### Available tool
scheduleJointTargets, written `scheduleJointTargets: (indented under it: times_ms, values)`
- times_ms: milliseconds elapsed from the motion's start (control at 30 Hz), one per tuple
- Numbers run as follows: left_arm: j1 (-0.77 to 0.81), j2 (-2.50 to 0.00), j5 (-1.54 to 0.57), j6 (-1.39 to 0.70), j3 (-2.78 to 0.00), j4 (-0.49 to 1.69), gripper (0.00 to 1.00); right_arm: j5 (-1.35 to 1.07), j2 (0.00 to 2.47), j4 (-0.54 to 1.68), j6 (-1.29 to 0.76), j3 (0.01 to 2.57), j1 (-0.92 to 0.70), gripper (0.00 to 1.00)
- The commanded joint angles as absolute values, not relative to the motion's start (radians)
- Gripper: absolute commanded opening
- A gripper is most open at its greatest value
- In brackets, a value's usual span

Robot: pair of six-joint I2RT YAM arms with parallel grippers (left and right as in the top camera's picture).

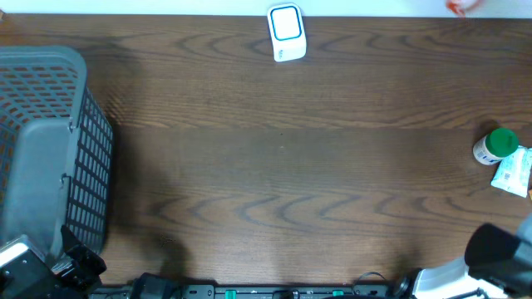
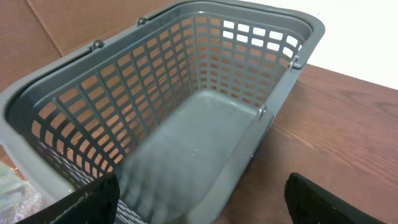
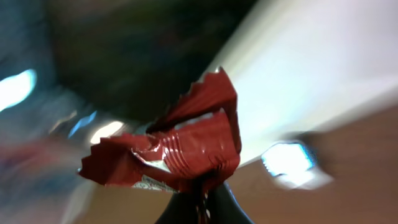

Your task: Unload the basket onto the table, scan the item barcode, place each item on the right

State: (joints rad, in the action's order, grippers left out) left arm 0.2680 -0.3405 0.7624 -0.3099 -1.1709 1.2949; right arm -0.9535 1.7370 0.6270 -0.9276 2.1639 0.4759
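Right wrist view: the right gripper [image 3: 202, 202] is clamped on the lower edge of a crinkled red foil wrapper [image 3: 186, 149]. The wrapper stands up above the dark fingertips. The background is badly blurred, and we cannot make out a barcode on the wrapper.

Left wrist view: the left gripper [image 2: 202, 190] has its jaws spread wide and grips nothing. Its two dark fingers [image 2: 93, 199] frame a grey plastic lattice basket [image 2: 298, 28] just ahead, upright on the dark wooden table [image 2: 348, 118].

Overhead: we see both arms at the near edge, one in each corner. The basket [image 1: 50, 58] fills the left side, just beside the left arm. On the right, a white bottle with a green cap [image 1: 497, 145] sits just beside a white and blue packet [image 1: 515, 172]. At the far edge, centre, lies a white scanner with a blue-rimmed window [image 1: 287, 33], well apart from everything else. A small red scrap [image 1: 457, 7] shows at the far right edge; we cannot tell whether it is the wrapper.
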Motion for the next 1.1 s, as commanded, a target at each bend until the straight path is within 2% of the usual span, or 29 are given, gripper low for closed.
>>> scheduleJointTargets:
  times_ms: [0,100,167,633,700,733,767,800,900,1067]
  values:
    - [0.262,-0.336,0.771,-0.297,-1.173,1.295,0.85,-0.372,1.683,0.862,-0.453,2.160,0.519,0.01]
    - [0.262,-0.336,0.771,-0.297,-1.173,1.295,0.85,-0.087,1.692,0.985,-0.302,2.157,0.535,0.01]
    - [0.262,-0.336,0.771,-0.297,-1.173,1.295,0.85,0.274,1.749,1.049,-0.238,2.152,0.550,0.02]
    - [0.262,-0.336,0.771,-0.297,-1.173,1.295,0.85,0.354,2.112,1.077,-0.200,2.144,0.646,0.02]
    - [0.262,-0.336,0.771,-0.297,-1.173,1.295,0.85,0.355,2.166,1.089,-0.196,2.144,0.671,0.14]
    - [0.262,-0.336,0.771,-0.297,-1.173,1.295,0.85,0.355,2.177,1.090,-0.191,2.144,0.679,0.25]
    - [0.262,-0.336,0.771,-0.297,-1.173,1.295,0.85,0.354,2.186,1.093,-0.181,2.144,0.689,0.67]
    - [0.262,-0.336,0.771,-0.297,-1.173,1.295,0.85,0.353,2.188,1.096,-0.181,2.144,0.697,0.99]
    - [0.262,-0.336,0.771,-0.297,-1.173,1.295,0.86,0.252,2.173,1.102,-0.183,2.144,0.735,0.99]
    - [0.262,-0.336,0.771,-0.297,-1.173,1.295,0.85,-0.116,2.080,1.116,-0.183,2.144,0.814,0.99]
